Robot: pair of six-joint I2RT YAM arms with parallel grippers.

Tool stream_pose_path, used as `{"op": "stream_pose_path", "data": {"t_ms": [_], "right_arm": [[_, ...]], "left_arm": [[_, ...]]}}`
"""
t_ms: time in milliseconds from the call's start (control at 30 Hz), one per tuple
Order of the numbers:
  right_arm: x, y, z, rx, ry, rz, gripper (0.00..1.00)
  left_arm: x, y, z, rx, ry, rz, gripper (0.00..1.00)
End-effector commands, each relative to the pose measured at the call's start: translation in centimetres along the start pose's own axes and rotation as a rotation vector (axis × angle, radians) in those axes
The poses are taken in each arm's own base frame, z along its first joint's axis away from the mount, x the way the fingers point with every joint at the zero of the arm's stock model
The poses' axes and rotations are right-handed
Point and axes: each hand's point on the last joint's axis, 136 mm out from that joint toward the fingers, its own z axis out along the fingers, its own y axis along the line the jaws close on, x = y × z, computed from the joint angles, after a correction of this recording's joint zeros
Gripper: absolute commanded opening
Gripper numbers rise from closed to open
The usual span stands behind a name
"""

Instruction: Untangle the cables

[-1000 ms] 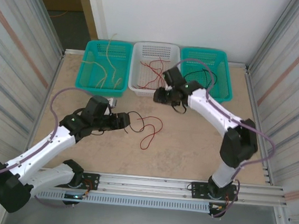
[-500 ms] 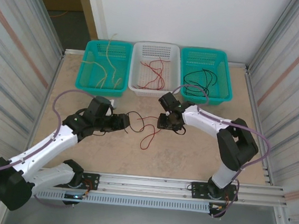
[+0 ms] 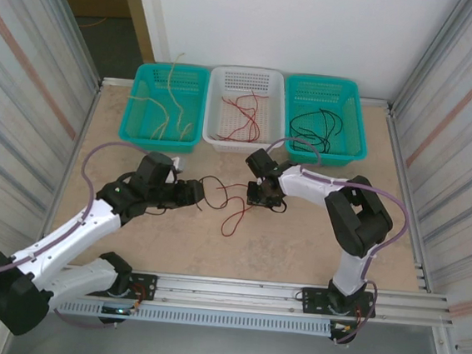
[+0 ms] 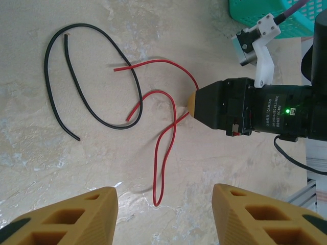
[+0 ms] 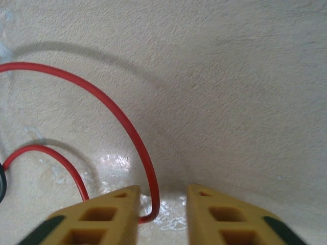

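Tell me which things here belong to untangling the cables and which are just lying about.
Job in hand:
red cable and black cable, crossing each other; right gripper, astride the red cable; left gripper, open near them; baskets of sorted cables.

Lying about:
lilac arm hoses; metal rail.

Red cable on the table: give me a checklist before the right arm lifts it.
1. Red cable between the fingers of the right gripper: ok.
2. right gripper clamped on it: not ok, jaws stand apart.
3. left gripper free: ok, open, holding nothing.
4. Red cable clear of the black cable: not ok, they cross in the left wrist view.
5. Knotted or only overlapping: cannot tell.
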Motion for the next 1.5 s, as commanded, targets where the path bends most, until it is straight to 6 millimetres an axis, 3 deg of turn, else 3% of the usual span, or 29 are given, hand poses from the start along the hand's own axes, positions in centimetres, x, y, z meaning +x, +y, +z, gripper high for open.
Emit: {"op": "stream_pose_path", "data": {"t_ms": [0,67,233,433,667,900,1000,1167,1467], "right_arm": [[-0.8,0.5,0.0,-0.030,-0.013,0.012,0.12],[-1.0,1.0,-0.5,-0.067,-0.029,-0.002,0.00],[-1.9,0.9,-4.4,-0.071,-0.132,-0.017,0.00],[-2.0,1.6,-9.9,-0.049,-0.249,-0.074,0.00],[-2.1,4.4,-15.9,-0.182,-0.355,-0.061,0.00],[-3.0,6.9,-21.3,-0.381,-0.465,-0.023,0.00],[-3.1,7.7,-22.4,-0.422,-0.469,-0.028,0.00],[-2.8,8.8,-22.5,-0.428,-0.458,-0.055,0.00],[-1.5,10.8,-22.6,-0.458,-0.440,-0.124,0.00]], "left_arm": [[-0.1,-0.4,0.2,0.013,0.007,0.005,0.51],[-0.2,-0.6,0.4,0.016,0.016,0.005,0.50],[-0.7,-2.0,0.3,0.056,0.025,0.010,0.50],[-0.1,-5.1,1.4,0.168,0.065,0.005,0.55],[-0.4,-7.0,2.4,0.247,0.051,-0.032,0.56],[-1.1,-9.0,1.3,0.355,0.015,-0.042,0.56],[-1.5,-9.5,0.9,0.374,0.001,-0.043,0.56],[-2.1,-10.3,0.5,0.401,-0.019,-0.028,0.53],[-2.7,-9.6,1.0,0.381,-0.039,-0.049,0.46]]}}
